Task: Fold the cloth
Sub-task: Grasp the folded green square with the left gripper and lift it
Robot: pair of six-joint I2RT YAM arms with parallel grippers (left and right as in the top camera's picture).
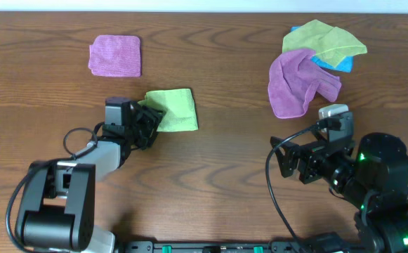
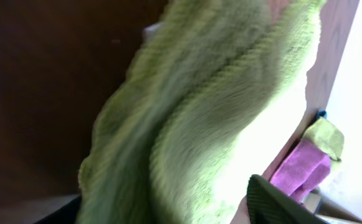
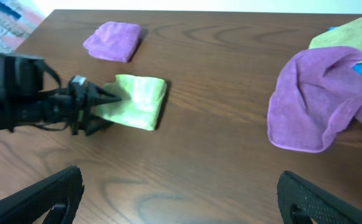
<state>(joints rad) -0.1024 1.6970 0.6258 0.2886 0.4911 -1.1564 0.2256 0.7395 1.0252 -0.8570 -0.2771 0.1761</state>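
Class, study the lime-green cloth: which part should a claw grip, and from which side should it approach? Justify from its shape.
Probably its left edge, approached low from the left, where the left claw is. That edge of the cloth looks rumpled and raised off the table, offering something to pinch; the rest lies flat.

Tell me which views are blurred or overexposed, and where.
Left wrist: the cloth runs through the middle of the frame, smeared and soft, and the right edge is washed out white. Right wrist: slightly soft, with its own fingers dark and out of focus at the bottom corners. Overhead: sharp and evenly lit.
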